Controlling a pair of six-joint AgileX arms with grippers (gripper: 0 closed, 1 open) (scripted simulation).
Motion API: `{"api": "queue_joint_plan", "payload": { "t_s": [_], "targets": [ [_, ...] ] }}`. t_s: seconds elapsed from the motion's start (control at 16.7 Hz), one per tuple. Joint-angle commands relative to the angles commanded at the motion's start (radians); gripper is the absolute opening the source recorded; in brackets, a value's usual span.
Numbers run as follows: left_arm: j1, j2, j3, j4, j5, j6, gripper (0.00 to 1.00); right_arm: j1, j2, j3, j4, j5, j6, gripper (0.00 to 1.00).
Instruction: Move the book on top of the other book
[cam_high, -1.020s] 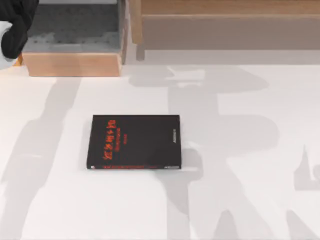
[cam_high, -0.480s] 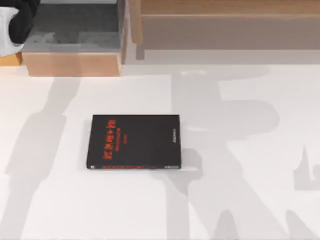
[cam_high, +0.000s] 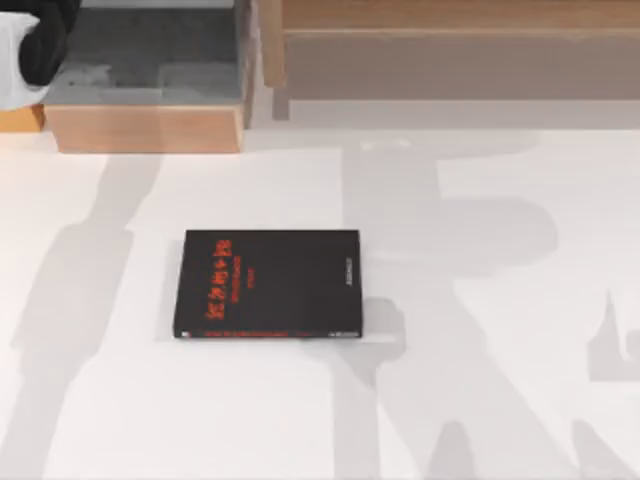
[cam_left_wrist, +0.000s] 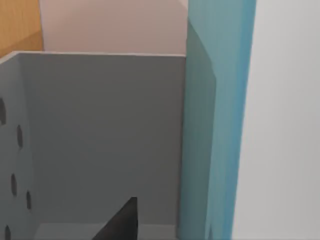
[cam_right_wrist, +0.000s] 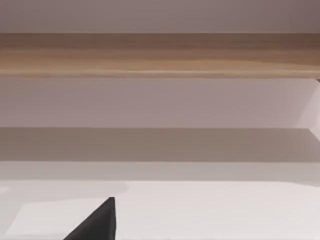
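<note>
- Other book (cam_high: 268, 285): black cover, red lettering, lies flat on the white table (cam_high: 500, 400) a bit left of centre in top view. Nothing on top of it, so the stacking isn't done.
- The book (cam_left_wrist: 217, 125): teal slab in left wrist view, seen edge-on and standing upright, just beside the grey wall of a box interior (cam_left_wrist: 100, 135). It prob. sits in or at the grey-lined wooden box (cam_high: 150, 95) at the table's far left corner, though the top view doesn't let me confirm that.
- Left arm (cam_high: 35, 45): dark bulk at the top-left corner of top view, over the box's left end, well apart from the black book. A dark finger tip (cam_left_wrist: 122, 222) shows low in the left wrist view, near the teal book. Can't tell whether the fingers are apart or clamped on it; contact isn't visible.
- Right arm: its wrist cam looks along the table toward a wooden shelf (cam_right_wrist: 160, 55) at the back; a dark finger tip (cam_right_wrist: 97, 222) shows at the frame's foot. Finger state: can't tell. Looks parked.
- Progress, my read: early. Teal book is at its start spot by the box, not over the table yet.
- Left to do: secure grip on the teal book, lift it clear of the box wall, carry it across to the black book, turn it flat, set it down square on the cover, release.
</note>
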Motion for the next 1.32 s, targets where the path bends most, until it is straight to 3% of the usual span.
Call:
{"api": "queue_joint_plan", "payload": {
  "t_s": [0.54,1.32],
  "targets": [
    [0.0,0.0,0.0,0.0,0.0,0.0,0.02,0.0,0.0,0.0,0.0,0.0,0.0,1.0],
    [-0.003,-0.039,-0.021,-0.016,-0.003,0.002,0.0,0.0,0.0,0.0,0.0,0.0,0.0,1.0]
  ]
}}
